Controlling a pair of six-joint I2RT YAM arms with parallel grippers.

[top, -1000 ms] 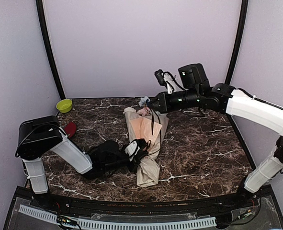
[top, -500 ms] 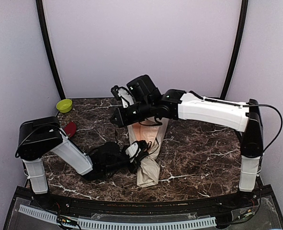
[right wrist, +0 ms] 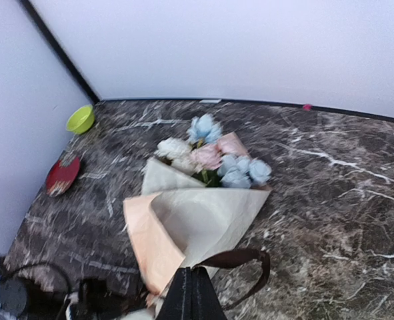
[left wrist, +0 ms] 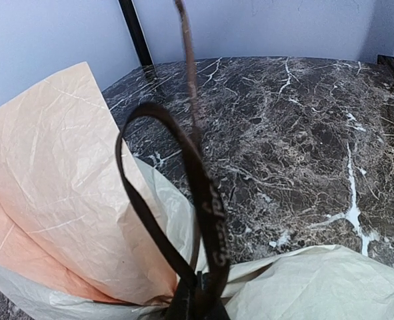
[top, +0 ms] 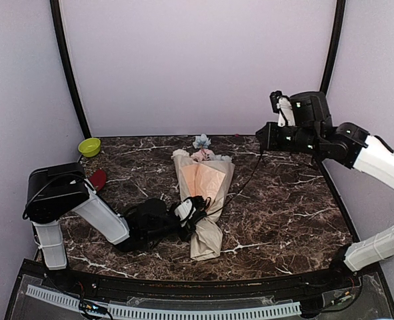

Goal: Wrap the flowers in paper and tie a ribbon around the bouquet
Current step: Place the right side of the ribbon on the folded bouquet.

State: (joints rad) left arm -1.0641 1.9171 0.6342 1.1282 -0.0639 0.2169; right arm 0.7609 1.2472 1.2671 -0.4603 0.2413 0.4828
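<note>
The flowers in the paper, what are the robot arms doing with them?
They are tying a bouquet. It lies on the marble table, flowers poking out of the paper at the far end. The left gripper is shut on the dark ribbon at the narrow part. The right gripper, raised off to the right, is shut on another stretch of ribbon.

I'm looking at a dark brown marble tabletop veined with white, closed in by plain pale lilac walls on the far, left and right sides. A black post rises in the far left corner and a second post in the far right. The light is soft and even.
</note>
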